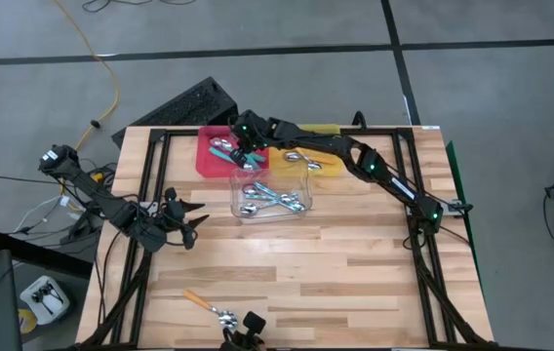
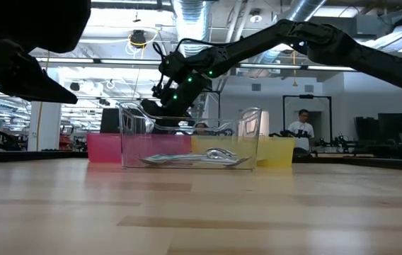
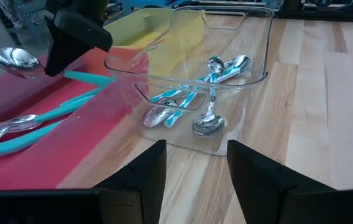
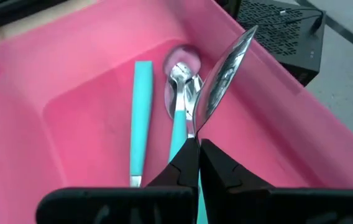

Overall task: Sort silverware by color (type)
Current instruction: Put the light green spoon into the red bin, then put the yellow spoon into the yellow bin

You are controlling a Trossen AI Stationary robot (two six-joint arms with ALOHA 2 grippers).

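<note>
Three teal spoons (image 4: 140,118) already lie in the red tray (image 4: 71,74). Your right claw (image 4: 196,149) pinches a fourth spoon (image 4: 225,71) by its neck above them; releasing high may bounce it out. Left claw (image 3: 192,165) waits half-open.

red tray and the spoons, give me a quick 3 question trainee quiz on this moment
1. True or false: the right gripper is shut on a teal spoon above the red tray.
2. Which tray holds the pale blue spoons? A red, B yellow, C clear
3. Fill in: the left gripper is ____ and holds nothing.

Key: 1 true; 2 C, the clear tray; 3 open
</note>
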